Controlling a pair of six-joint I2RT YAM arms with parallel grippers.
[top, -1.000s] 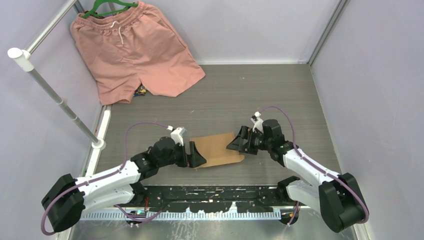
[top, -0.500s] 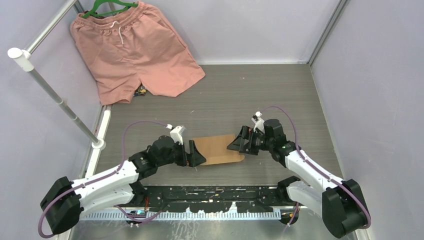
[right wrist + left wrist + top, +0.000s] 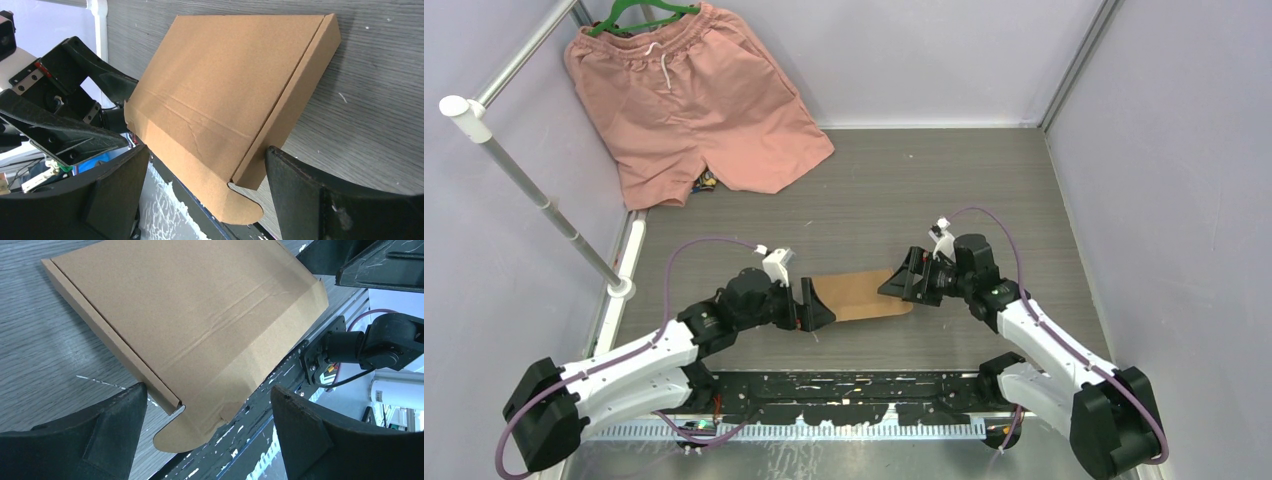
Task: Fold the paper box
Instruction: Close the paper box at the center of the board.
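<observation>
The paper box point(image 3: 200, 315) is showing plain brown cardboard, matt and finely grainy, faintly creased. The worktop point(image 3: 40, 350) is looking like grey wood-grain, matt, flecked with small scuffs. The left pincer point(image 3: 207, 405) and right pincer point(image 3: 207, 155) are showing matt black plastic, lightly scratched. The shorts point(image 3: 694, 100) are showing soft salmon cloth, slightly wrinkled.

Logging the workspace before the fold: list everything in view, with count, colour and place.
paper box: one, brown, near middle of the table, between both tools.
shorts: one pair, salmon-pink, far-left corner, on the hanger.
hanger: one, green, top left, carrying the shorts.
rail: one, silver-white, slanting along the left side.
table: one, grey wood-grain, under it all.
left tool: one, black, jaws wide apart, at the box's left end.
right tool: one, black, jaws wide apart, at the box's right end.
</observation>
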